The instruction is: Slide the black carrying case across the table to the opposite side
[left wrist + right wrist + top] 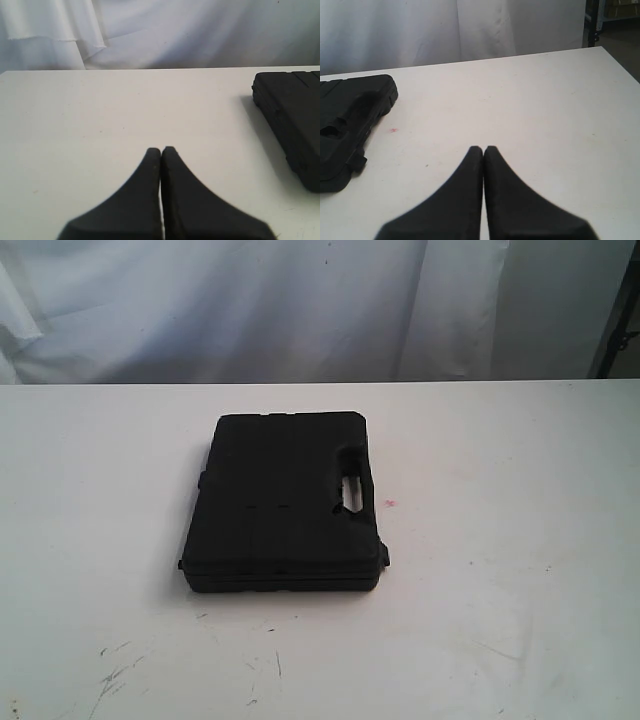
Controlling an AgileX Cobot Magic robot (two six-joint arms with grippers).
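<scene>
Preparing the push, with our left fingers [142, 200] and right fingers [462, 200] each pressed together and touching nothing.

The black carrying case [283, 502] lies flat near the middle of the white surface [520, 620], a little left of centre, its handle cutout [351, 490] facing right beside a tiny red spot [390, 503]. We judge the approach to be the step in hand. Next, one closed pair must come low against the middle of a side wall, so the case slides without turning. Which side counts as opposite we cannot tell. Neither arm appears in the exterior view, each wrist view cuts the case off at the frame edge, and any latches are too dark to make out.
</scene>
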